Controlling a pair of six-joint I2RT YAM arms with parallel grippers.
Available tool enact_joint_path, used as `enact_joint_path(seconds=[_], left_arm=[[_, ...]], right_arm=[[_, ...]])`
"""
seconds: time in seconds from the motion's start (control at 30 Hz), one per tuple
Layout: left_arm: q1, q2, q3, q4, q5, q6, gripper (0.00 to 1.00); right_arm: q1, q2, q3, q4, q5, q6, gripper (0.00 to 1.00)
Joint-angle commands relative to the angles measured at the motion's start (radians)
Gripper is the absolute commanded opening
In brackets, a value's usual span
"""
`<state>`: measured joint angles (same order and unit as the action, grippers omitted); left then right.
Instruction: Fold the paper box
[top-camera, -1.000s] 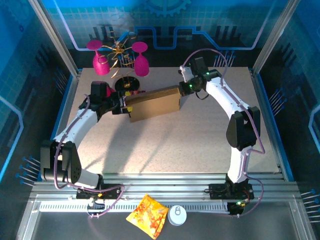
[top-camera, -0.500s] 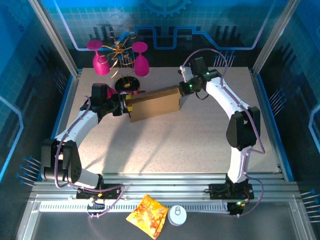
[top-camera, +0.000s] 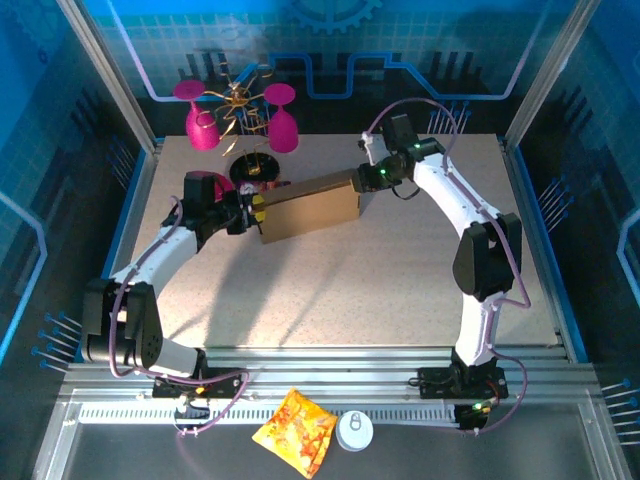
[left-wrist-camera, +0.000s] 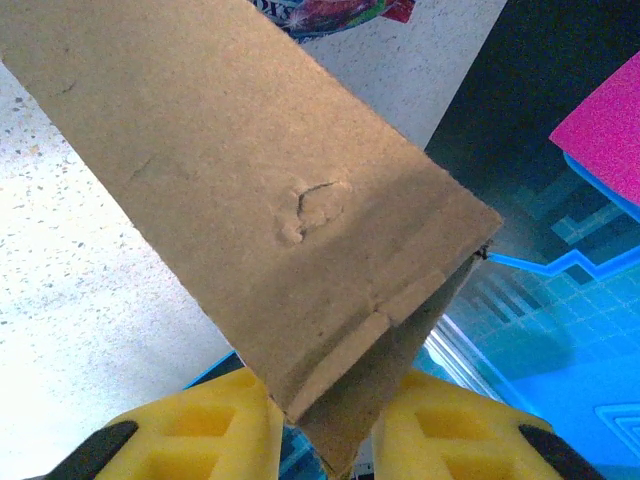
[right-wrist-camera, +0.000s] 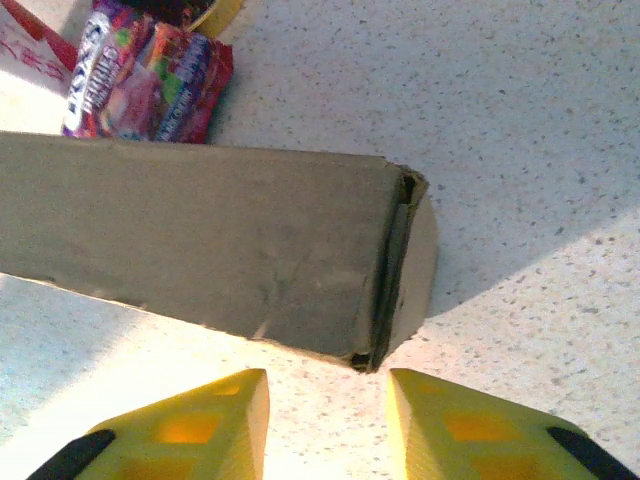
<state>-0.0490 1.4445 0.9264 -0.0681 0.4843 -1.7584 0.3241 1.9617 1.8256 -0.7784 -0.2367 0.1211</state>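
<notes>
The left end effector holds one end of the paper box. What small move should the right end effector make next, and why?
Probably the right end effector should ease forward until the near end of the paper box sits between its open jaws. That end lies just ahead of them, ungripped, while the left end effector clamps the other end.

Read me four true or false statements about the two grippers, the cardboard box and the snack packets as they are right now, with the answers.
The left gripper clamps one end of the paper box. True.
The right gripper is shut on the box. False: its fingers stand apart, the box's end just ahead of them.
A purple snack packet lies on the table. True.
The orange snack bag sits on top of the box. False: it lies off the table, at the near edge.
</notes>
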Motion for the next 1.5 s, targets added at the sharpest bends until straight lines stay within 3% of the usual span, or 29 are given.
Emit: enact_joint_path(seconds=[0.0, 0.37, 0.73, 1.13, 1.47], left_arm=[[-0.005, 0.007, -0.034, -0.041, -0.009, -0.021, 0.26], [-0.005, 0.015, -0.034, -0.031, -0.004, -0.027, 0.2], [-0.004, 0.014, -0.032, -0.027, -0.001, -0.028, 0.17], [-0.003, 0.015, -0.043, -0.011, 0.001, -0.039, 0.15], [-0.003, 0.017, -0.044, -0.009, 0.005, -0.037, 0.14]], right_arm=[[-0.03, -0.093, -0.017, 0.007, -0.095, 0.086, 0.42], [-0.133, -0.059, -0.097, 0.179, -0.41, 0.556, 0.52], [-0.132, 0.072, 0.014, 0.082, -0.423, 0.621, 0.52], [-0.147, 0.093, -0.043, 0.166, -0.461, 0.727, 0.48], [-0.168, 0.088, -0.16, 0.335, -0.506, 0.853, 0.33]])
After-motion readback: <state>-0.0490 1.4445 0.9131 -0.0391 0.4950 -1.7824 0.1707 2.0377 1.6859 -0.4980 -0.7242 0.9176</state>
